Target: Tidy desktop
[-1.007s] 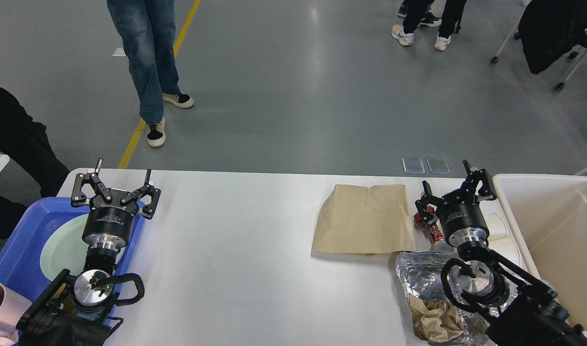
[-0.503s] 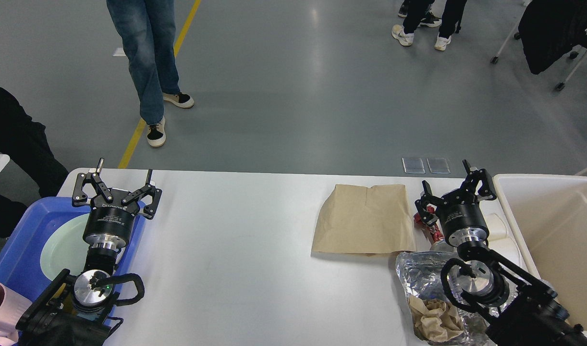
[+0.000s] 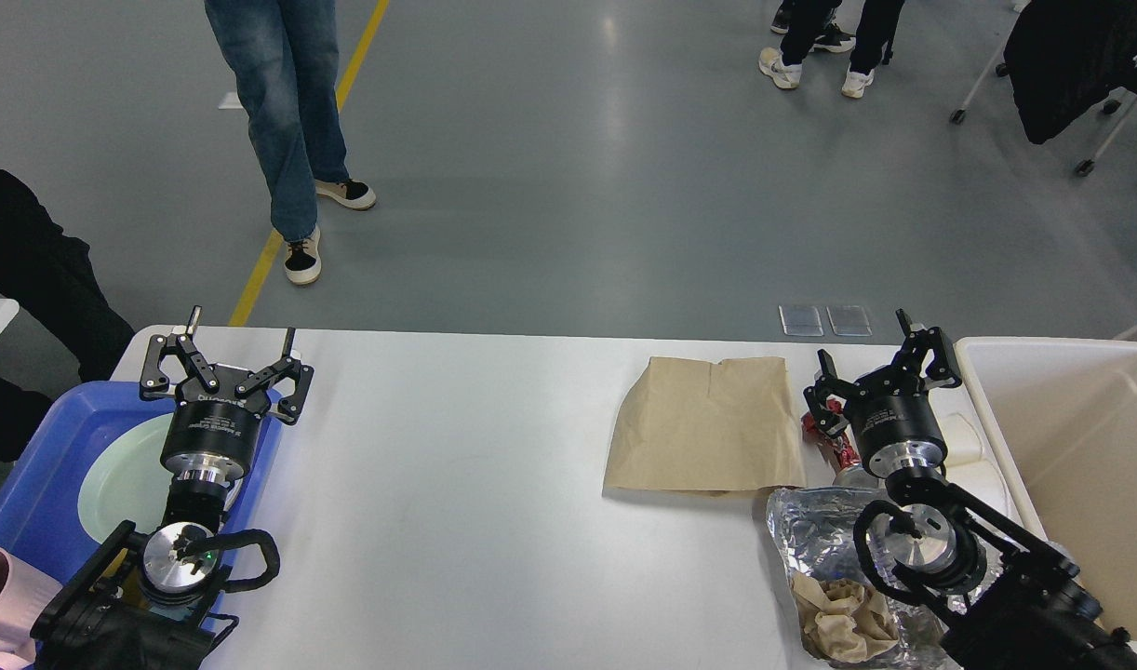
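The worktop (image 3: 457, 484) fills the lower view, with a brown paper bag (image 3: 708, 423), crumpled foil (image 3: 815, 530) and a red wrapper (image 3: 824, 442) at its right. Right gripper (image 3: 871, 358), jaws apart, hovers above the wrapper beside the cream bin (image 3: 1071, 447); left gripper (image 3: 238, 349), jaws apart, hangs over the blue tray (image 3: 38, 484). Both grippers are holding still, well above the worktop.

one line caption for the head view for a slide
Both open grippers, left and right, hover over the white desktop beside a flat brown paper bag.

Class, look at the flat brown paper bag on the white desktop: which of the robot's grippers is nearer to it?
The right. The right gripper hovers just off the right edge of the brown paper bag, jaws open. The left gripper sits across the desktop, over the blue tray's far corner.
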You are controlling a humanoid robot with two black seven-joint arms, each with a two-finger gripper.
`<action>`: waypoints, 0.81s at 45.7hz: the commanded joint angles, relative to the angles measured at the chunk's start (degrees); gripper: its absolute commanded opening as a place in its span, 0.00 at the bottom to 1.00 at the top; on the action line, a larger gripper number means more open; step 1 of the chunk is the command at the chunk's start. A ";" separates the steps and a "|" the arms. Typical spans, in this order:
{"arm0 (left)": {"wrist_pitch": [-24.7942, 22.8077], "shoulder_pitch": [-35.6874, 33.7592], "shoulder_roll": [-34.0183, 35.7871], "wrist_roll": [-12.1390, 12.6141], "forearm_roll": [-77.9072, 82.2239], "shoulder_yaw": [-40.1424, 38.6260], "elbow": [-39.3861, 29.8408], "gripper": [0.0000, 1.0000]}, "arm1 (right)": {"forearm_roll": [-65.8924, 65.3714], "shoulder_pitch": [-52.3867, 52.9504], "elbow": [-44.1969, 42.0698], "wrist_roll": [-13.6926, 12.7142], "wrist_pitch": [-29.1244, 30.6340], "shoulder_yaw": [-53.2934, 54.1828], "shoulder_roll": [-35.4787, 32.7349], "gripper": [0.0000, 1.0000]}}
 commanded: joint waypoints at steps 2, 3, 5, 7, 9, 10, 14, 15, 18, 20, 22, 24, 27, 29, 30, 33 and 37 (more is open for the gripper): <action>0.00 0.00 0.00 -0.08 0.00 0.02 0.00 0.96 | -0.09 0.35 -0.53 -0.09 -0.07 -0.53 -0.09 1.00; 0.00 0.00 0.00 -0.08 0.00 0.02 0.00 0.96 | -0.09 0.35 -0.53 -0.09 0.02 -0.35 -0.09 1.00; 0.00 0.00 0.00 0.01 0.00 0.02 0.00 0.96 | 0.00 0.53 -0.53 -0.09 -0.07 0.18 0.00 1.00; 0.00 0.00 0.00 -0.08 0.00 -0.16 0.00 0.96 | 0.00 0.79 -0.27 -0.09 -0.16 0.26 -0.17 1.00; 0.00 0.00 0.00 0.01 0.00 -0.16 0.00 0.96 | 0.00 0.97 -0.35 -0.09 -0.51 0.70 -0.53 1.00; 0.00 0.00 0.00 0.01 0.00 -0.16 0.00 0.96 | 0.00 0.97 -0.44 -0.09 -0.51 1.31 -0.70 1.00; 0.00 0.00 0.00 -0.08 0.00 -0.16 0.00 0.96 | 0.00 0.79 -0.70 -0.35 -0.07 5.79 -1.58 1.00; 0.00 0.00 0.00 -0.08 0.00 -0.16 0.00 0.96 | 0.00 0.79 -0.97 -0.44 0.02 6.85 -1.58 1.00; 0.00 0.09 0.00 -0.08 0.00 -0.16 0.00 0.96 | 0.00 0.88 -1.76 -0.35 0.11 8.08 -1.58 1.00; 0.00 0.00 0.00 0.01 0.00 -0.16 0.00 0.96 | 0.00 0.97 -1.85 -0.35 0.11 8.44 -1.67 1.00; 0.00 0.01 0.00 0.01 0.00 -0.16 0.00 0.96 | 0.09 0.97 -1.94 -0.35 0.11 9.14 -1.76 1.00; 0.00 0.00 0.00 0.01 0.00 -0.16 0.00 0.96 | 0.09 0.88 -1.93 -0.35 0.11 9.49 -1.76 1.00; 0.00 0.00 0.00 0.01 0.00 -0.16 0.00 0.96 | 0.09 0.79 -2.29 -0.35 -0.33 9.32 -1.76 1.00; 0.00 0.00 0.00 0.01 0.00 -0.16 0.00 0.96 | 0.00 0.70 -2.55 -0.35 -0.25 8.71 -1.76 1.00; 0.00 0.00 0.00 0.01 0.00 -0.16 0.00 0.96 | 0.00 0.53 -2.55 -0.35 -0.24 8.44 -1.67 1.00; 0.00 0.00 0.00 0.01 0.00 -0.16 0.00 0.96 | 0.00 0.26 -2.55 -0.35 -0.24 7.74 -1.67 1.00; 0.00 0.09 0.00 0.01 0.00 -0.16 0.00 0.96 | 0.00 -0.44 -2.46 -0.35 0.02 6.16 -1.41 1.00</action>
